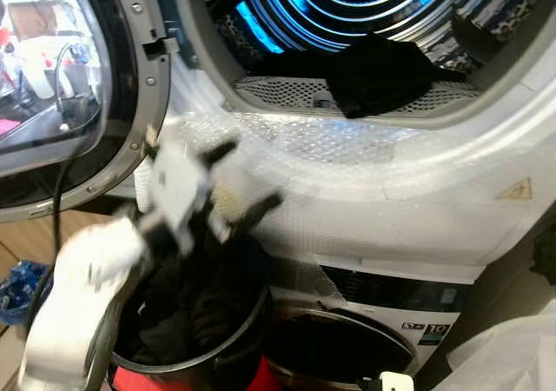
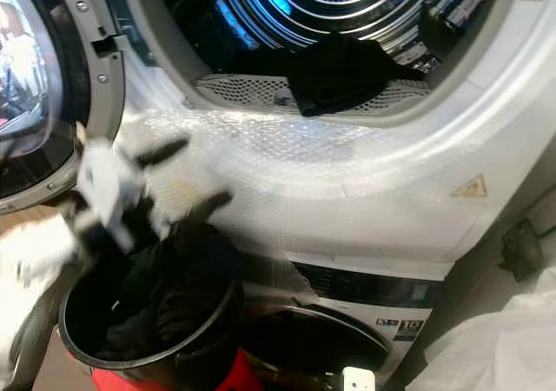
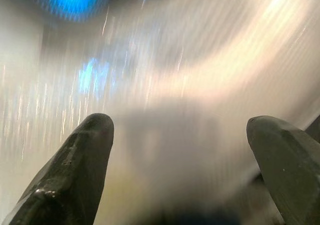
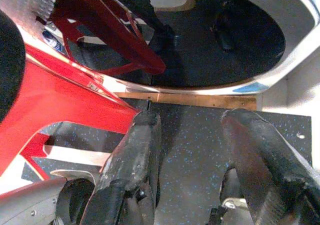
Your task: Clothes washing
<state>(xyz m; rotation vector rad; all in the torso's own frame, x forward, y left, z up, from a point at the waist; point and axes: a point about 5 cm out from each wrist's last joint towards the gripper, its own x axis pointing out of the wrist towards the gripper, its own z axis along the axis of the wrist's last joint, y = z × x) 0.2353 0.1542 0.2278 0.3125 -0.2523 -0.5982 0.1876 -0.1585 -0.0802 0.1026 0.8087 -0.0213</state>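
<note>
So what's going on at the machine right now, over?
Left gripper open, empty, blurred, above the black bucket of dark clothes. Right gripper open, low near floor. One dark garment at drum's edge. Nothing blocking.

Blue light glows inside the drum (image 1: 365,9) above a dim dark garment (image 1: 378,74), while the left gripper (image 1: 230,178) smears with motion blur, its wrist view streaked and washed out; the right wrist view is sharp.
</note>
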